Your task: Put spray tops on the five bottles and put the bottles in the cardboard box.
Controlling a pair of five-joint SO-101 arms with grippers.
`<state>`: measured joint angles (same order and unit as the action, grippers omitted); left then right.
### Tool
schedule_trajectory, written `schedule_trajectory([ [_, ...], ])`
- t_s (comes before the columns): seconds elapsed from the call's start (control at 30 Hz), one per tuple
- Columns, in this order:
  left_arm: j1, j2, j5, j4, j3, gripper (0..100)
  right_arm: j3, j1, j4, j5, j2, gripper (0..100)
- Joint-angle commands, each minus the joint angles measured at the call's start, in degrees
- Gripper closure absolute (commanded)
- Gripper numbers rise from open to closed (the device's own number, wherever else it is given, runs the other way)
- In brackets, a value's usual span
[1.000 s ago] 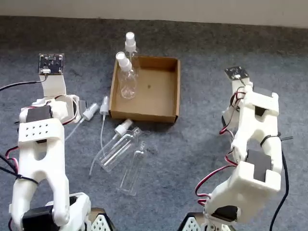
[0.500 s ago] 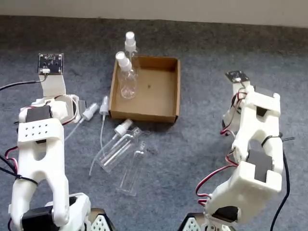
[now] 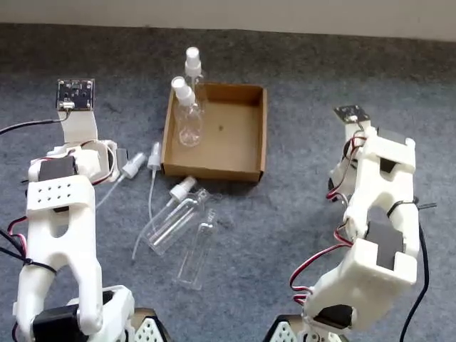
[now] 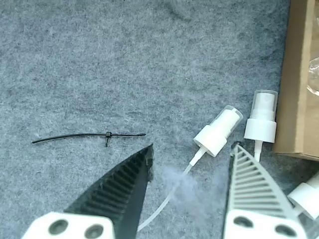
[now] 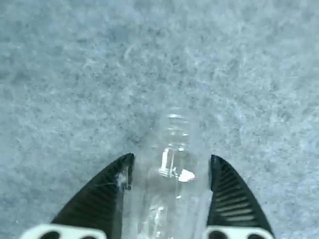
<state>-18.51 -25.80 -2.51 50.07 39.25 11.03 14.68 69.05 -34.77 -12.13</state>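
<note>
Right gripper [image 5: 171, 159] has a clear, topless bottle [image 5: 172, 191] between its black fingers [image 5: 107, 191], over grey carpet [image 5: 75, 74].

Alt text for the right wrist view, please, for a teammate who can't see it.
A clear bottle with no spray top is between the right end effector's two black fingers, neck pointing away, above grey carpet.

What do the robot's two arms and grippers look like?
The left arm and right arm are white plastic with black motors and red, black and white wires. The left gripper has one black ridged finger and one grey; the right gripper has two black.
</note>
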Motion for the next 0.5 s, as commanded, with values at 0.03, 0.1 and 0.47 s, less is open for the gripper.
schedule_trajectory([
  [0.03,-0.22,-0.84,-0.62,-0.97,-1.19,77,-3.91,0.57,2.15,-0.35,1.19,94.1],
  [0.1,-0.22,-0.84,-0.62,-0.97,-1.27,77,-6.64,0.13,3.56,-0.35,3.3,95.4],
  [0.47,1.1,-0.66,-7.47,-0.88,-2.07,77,1.8,-5.76,4.79,4.57,32.48,95.8],
])
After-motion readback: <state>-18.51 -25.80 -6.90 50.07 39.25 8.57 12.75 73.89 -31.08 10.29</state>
